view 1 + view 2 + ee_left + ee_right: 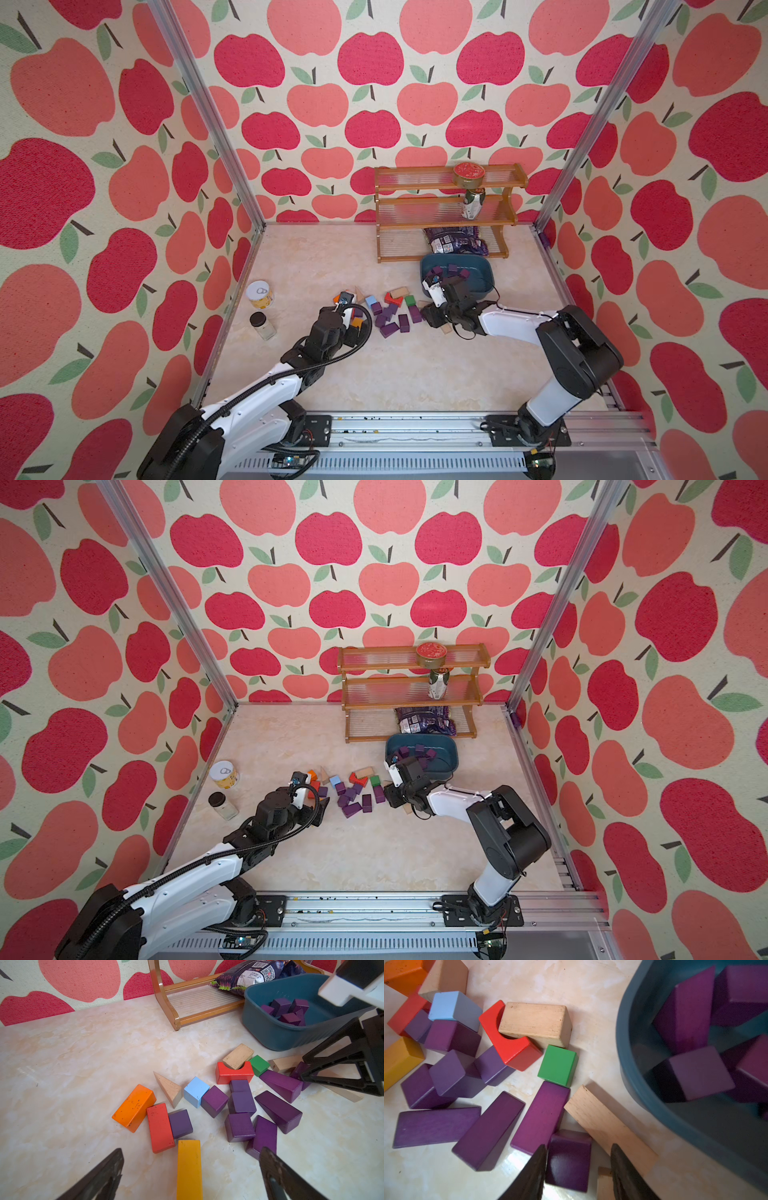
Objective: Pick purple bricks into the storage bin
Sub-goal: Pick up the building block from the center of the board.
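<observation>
Several purple bricks (390,319) lie in a loose heap on the table, also seen in the left wrist view (241,1103). More purple bricks (288,1012) rest inside the teal storage bin (478,286) behind them. My right gripper (578,1147) is low at the heap's right end and straddles one purple brick (569,1167). One jaw is against the brick's side and a gap shows at the other. My left gripper (191,1150) hangs wide open over a yellow block (189,1167) at the heap's left end, holding nothing.
Orange (135,1107), red (160,1126), light blue (195,1091), green (258,1065) and tan (238,1056) blocks mix with the purple ones. A tan plank (608,1128) lies beside the right fingers. A wooden rack (444,203) stands behind the bin; a tin (259,294) and jar (262,326) stand left.
</observation>
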### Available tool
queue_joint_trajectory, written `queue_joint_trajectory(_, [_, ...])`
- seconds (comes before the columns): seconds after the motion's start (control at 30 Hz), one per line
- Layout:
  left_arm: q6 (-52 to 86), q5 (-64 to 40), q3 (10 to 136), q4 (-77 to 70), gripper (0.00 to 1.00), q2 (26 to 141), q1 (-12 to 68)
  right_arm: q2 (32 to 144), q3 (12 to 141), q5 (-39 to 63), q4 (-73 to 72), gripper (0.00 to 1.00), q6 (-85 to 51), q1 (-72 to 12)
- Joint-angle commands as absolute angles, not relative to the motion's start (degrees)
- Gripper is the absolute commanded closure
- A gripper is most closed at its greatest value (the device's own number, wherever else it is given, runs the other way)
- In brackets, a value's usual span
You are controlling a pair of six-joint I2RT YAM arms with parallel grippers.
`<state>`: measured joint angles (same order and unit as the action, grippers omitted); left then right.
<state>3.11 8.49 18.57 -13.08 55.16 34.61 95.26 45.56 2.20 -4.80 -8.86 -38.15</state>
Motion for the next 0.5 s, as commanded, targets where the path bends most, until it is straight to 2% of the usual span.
queue_joint_trajectory(0.0, [2.44, 8.79, 19.52, -12.57, 0.01, 55.06, 34.31, 96.49, 47.33, 1.26, -2.64, 0.5, -9.54, -38.65])
queue_joint_trajectory(0.47, [2.55, 8.88, 19.53, -12.31, 0.01, 54.94, 34.29, 96.99, 48.24, -0.61, -1.24, 0.52, -9.21, -38.88])
